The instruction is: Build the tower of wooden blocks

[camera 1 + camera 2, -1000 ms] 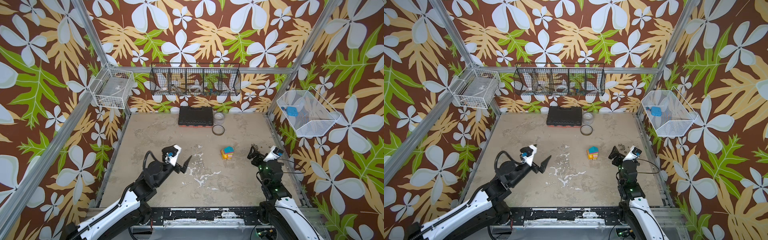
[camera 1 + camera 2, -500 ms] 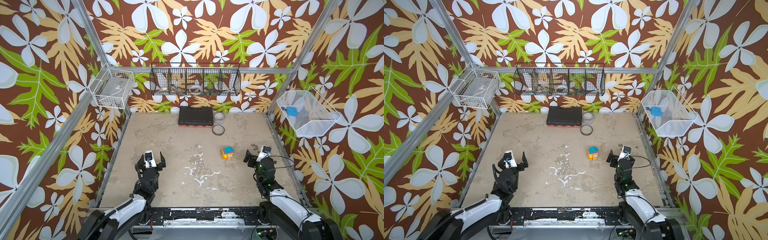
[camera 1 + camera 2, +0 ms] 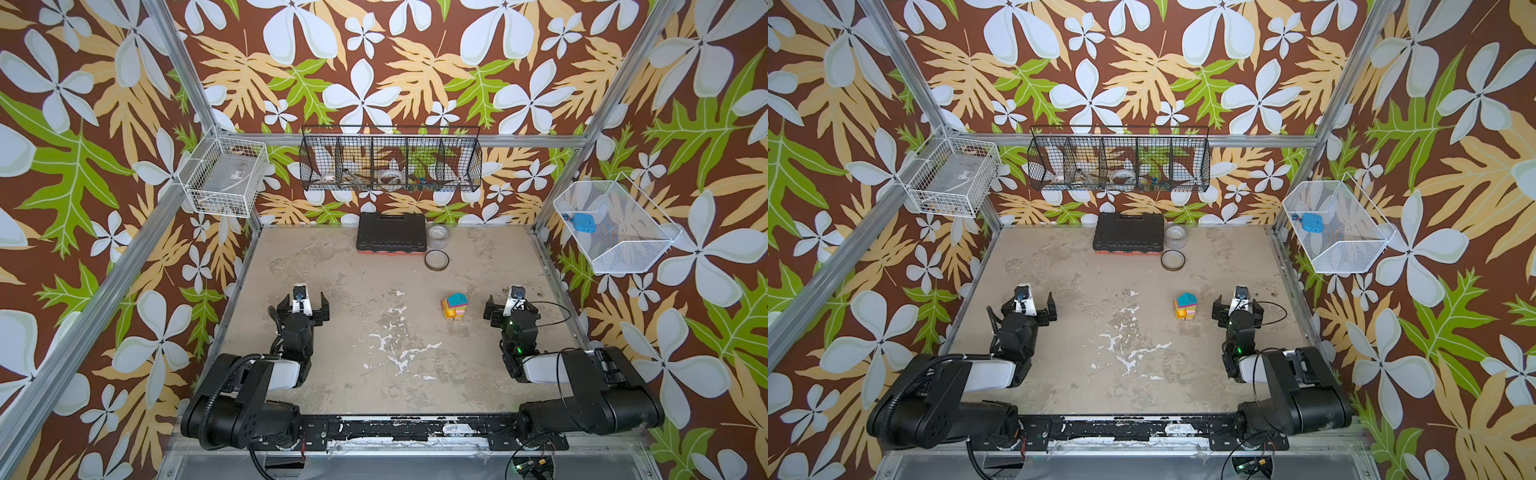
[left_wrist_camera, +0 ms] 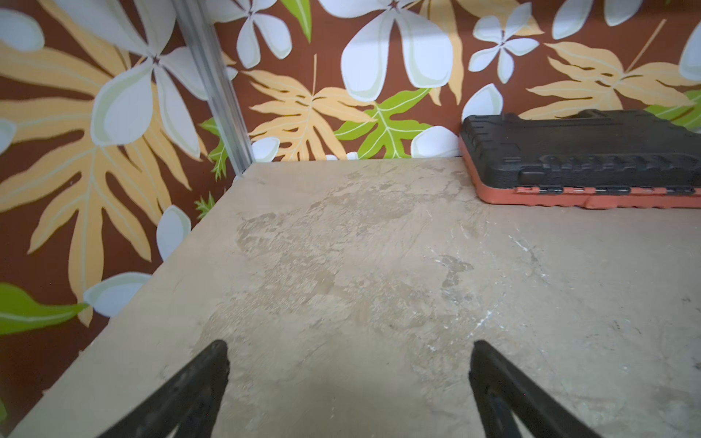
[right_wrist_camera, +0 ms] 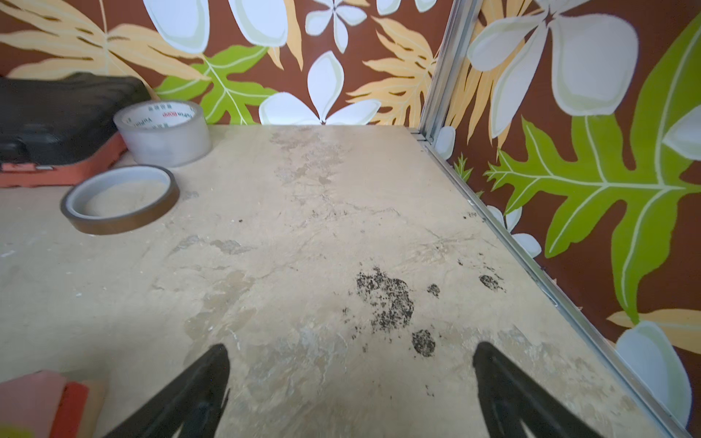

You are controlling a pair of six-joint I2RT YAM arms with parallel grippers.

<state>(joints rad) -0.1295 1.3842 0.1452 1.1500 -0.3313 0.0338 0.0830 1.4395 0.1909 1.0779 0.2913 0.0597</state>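
The wood block tower [image 3: 454, 308] [image 3: 1185, 308] stands on the desk [image 3: 374, 340], right of the middle, one small stack with a teal roof block [image 3: 456, 298] on top and pink, yellow and orange faces below it. The right wrist view catches only a blurred pink and red corner of it [image 5: 41, 402]; the left wrist view does not show it.

The right claw [image 3: 512, 309] [image 3: 1237, 309] [image 5: 351, 356] sits near the tower, apart from it, jaws spread wide with only bare desk between them. The left claw [image 3: 304, 305] [image 3: 1030, 309] [image 4: 349, 352], well apart on the other side, is likewise wide and holds nothing.

At the back lie two tape rolls: a clear one [image 3: 439, 237] [image 5: 163, 132], red print inside its core too blurred to read, and a brown ring [image 3: 436, 260] [image 5: 119, 199]. One black case [image 3: 391, 232] [image 4: 584, 159] with an orange base lies just beside them.

Three wire baskets hang on the walls: white [image 3: 224, 183], black [image 3: 390, 158], and white mesh [image 3: 615, 232] with a blue thing [image 3: 582, 223] in it.
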